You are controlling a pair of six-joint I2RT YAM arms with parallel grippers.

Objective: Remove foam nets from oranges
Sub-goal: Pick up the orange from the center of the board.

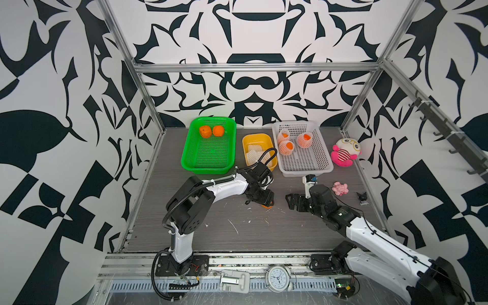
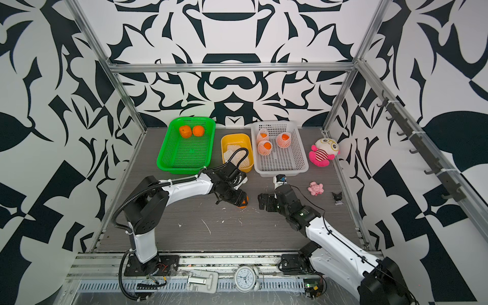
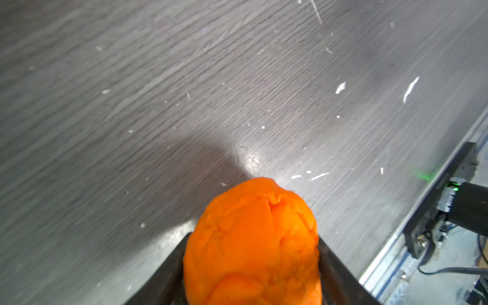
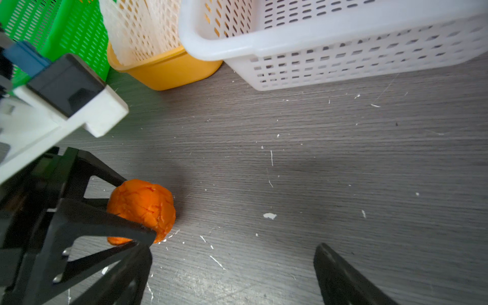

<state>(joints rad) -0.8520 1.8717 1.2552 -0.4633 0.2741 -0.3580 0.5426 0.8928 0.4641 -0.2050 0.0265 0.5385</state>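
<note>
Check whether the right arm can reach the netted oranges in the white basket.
Probably yes: the right gripper, open and empty, sits just before the open-topped white basket holding the netted oranges; nothing lies between.

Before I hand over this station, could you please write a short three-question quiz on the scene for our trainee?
1. How many netted oranges lie in the white basket?
2. The loose foam nets lie in: A the green basket, B the yellow bin, C the white basket.
3. True or false: a bare orange sits between the left arm's jaws.
Key: 1 three; 2 B; 3 true.
</note>
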